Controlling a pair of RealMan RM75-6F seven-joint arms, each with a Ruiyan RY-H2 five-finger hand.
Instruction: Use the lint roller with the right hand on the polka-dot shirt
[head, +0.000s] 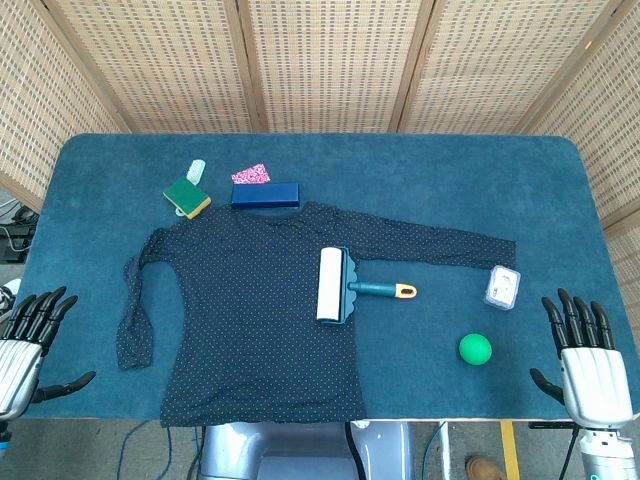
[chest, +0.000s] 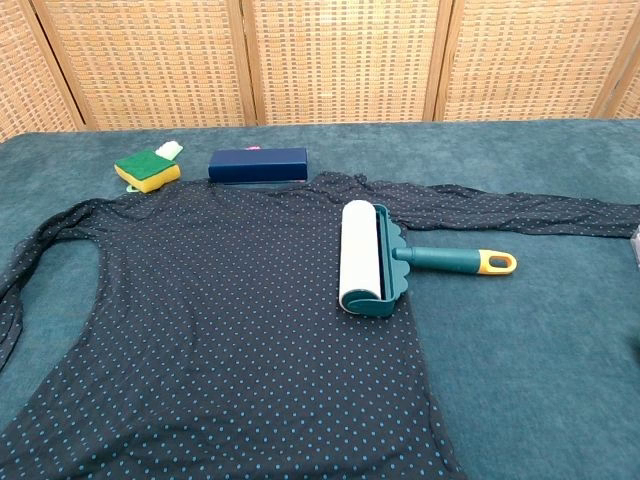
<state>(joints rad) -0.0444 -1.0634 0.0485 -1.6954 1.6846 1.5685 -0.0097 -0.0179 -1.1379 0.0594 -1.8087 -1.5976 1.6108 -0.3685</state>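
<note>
A dark navy polka-dot shirt (head: 245, 320) (chest: 200, 330) lies spread flat on the blue table, one sleeve stretched toward the right. On its right side rests the lint roller (head: 340, 286) (chest: 375, 258), white roll on the fabric, teal handle with a yellow tip (head: 404, 291) (chest: 496, 262) pointing right. My right hand (head: 585, 345) is at the table's front right corner, fingers spread, holding nothing, well to the right of the handle. Holding nothing too, my left hand (head: 28, 335) sits at the front left edge with fingers apart. Neither hand shows in the chest view.
A green ball (head: 475, 348) and a small clear packet (head: 502, 286) lie between the roller and my right hand. Behind the shirt are a navy box (head: 265, 194) (chest: 257, 164), a green-yellow sponge (head: 187, 197) (chest: 147, 169) and a pink patterned piece (head: 251, 174). Wicker screens stand behind the table.
</note>
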